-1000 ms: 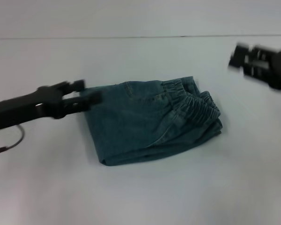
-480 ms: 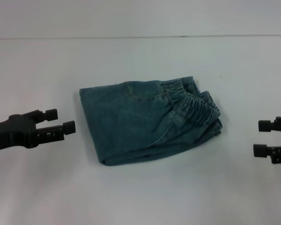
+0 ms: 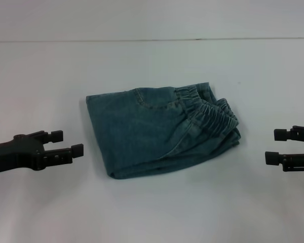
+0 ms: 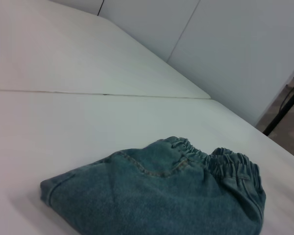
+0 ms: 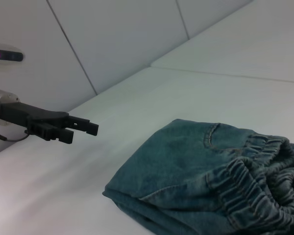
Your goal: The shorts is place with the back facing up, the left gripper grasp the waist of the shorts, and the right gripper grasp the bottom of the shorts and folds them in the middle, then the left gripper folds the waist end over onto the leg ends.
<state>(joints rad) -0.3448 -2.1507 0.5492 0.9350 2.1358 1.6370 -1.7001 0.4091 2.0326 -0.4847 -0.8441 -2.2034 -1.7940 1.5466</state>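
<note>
1. The left gripper (image 3: pixel 68 143) sits low at the left of the head view, a hand's width above the white table (image 3: pixel 152 212). Its two short black fingers (image 3: pixel 56 135) are spread apart with a clear gap between them. They hold nothing and touch nothing.

2. The right gripper (image 3: pixel 276 146) sits low at the right edge of the head view. Its two fingers are likewise parted, with bare table showing between them. It too holds nothing.

3. Both grippers point inward toward the middle of the table, facing each other from opposite sides.

4. The shorts (image 3: pixel 152 134) lie between the two grippers, in the middle of the table. They are folded into a compact, roughly rectangular bundle of faded blue-green denim. Neither gripper touches them; open table separates the cloth from the fingertips on each side.

5. The waist (image 3: pixel 213 114), a darker puckered elastic band, lies bunched on top at the end of the bundle nearer the right gripper. The smooth folded edge faces the left gripper.

6. The left wrist view looks across the bundle, with the curved stitching of a pocket (image 4: pixel 159 164) on its upper layer.

7. The right wrist view shows the gathered band close up, and the left gripper farther off beyond the shorts, its fingers parted and empty.
</note>
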